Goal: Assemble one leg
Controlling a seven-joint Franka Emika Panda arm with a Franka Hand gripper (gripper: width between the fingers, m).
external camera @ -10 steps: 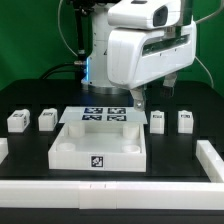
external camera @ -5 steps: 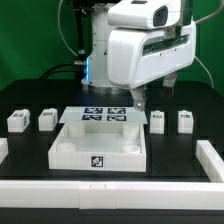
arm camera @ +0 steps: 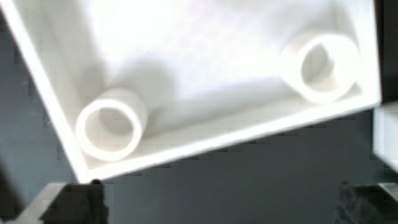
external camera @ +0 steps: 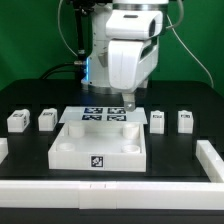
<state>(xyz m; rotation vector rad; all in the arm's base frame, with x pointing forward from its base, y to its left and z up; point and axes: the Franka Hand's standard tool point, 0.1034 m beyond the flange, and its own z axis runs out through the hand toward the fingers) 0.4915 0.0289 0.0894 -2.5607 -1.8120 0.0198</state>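
Four small white tagged legs stand in a row on the black table: two at the exterior view's left [external camera: 17, 121] [external camera: 46, 120] and two at its right [external camera: 158, 121] [external camera: 187, 121]. The large white square tabletop [external camera: 62, 149] lies between them, sockets up. My gripper [external camera: 124, 103] hangs above the tabletop's right edge, open and empty, touching nothing. In the wrist view the gripper [arm camera: 222, 205] has its fingertips [arm camera: 71, 205] far apart over dark table, with the tabletop [arm camera: 196, 70] and two of its round corner sockets [arm camera: 112, 127] [arm camera: 326, 65] beyond them. A leg shows at the right edge of the wrist view.
The marker board [external camera: 103, 116] lies flat just behind the tabletop. White rails border the table at the exterior view's left [external camera: 3, 148], right [external camera: 212, 160] and front [external camera: 110, 187]. A green backdrop stands behind the arm.
The arm's wrist has turned and the gripper has shifted a little toward the exterior view's left, toward the tabletop's right edge. The legs and tabletop have not moved.
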